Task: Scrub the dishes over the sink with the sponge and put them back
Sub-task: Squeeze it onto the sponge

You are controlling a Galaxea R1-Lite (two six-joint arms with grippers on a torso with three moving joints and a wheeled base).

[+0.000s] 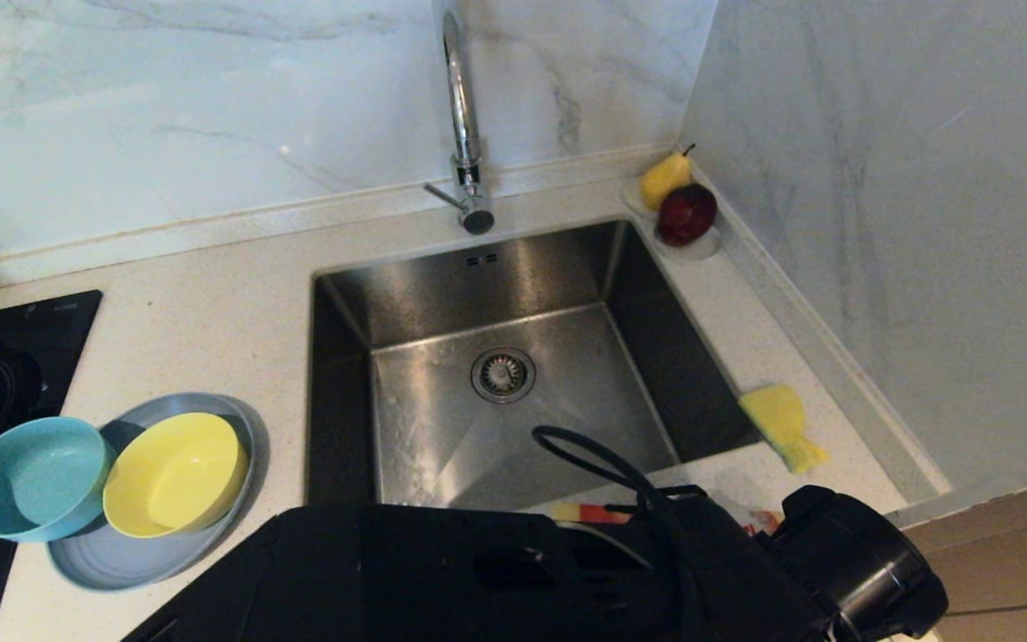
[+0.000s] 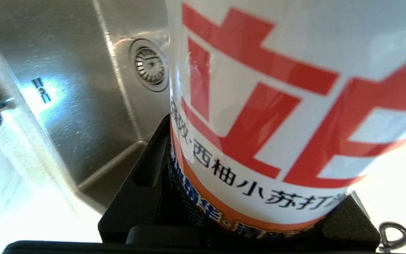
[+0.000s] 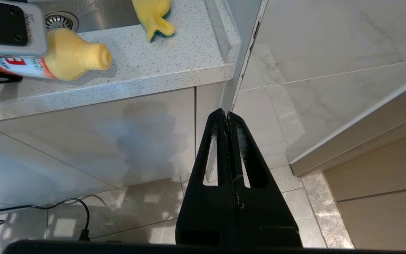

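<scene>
My left gripper [image 2: 245, 201] is shut on a white dish-soap bottle [image 2: 277, 88] with red characters and a yellow neck [image 3: 69, 56]. It holds the bottle lying sideways over the counter's front edge, near the sink [image 1: 496, 285]. In the head view my own arm hides all but a strip of the bottle [image 1: 598, 514]. The yellow sponge [image 1: 784, 426] lies on the counter right of the sink. On the left, the yellow bowl [image 1: 176, 473] sits on the grey-blue plate [image 1: 121, 557], with the teal bowl [image 1: 36, 477] at the plate's left edge. My right gripper [image 3: 227, 116] hangs shut above the level of the counter.
A chrome tap [image 1: 463, 116] stands behind the sink. A small white dish with a pear [image 1: 663, 178] and a red apple [image 1: 686, 214] sits in the back right corner. A black cooktop [image 1: 5, 348] lies at the far left. A marble wall [image 1: 879, 223] closes the right side.
</scene>
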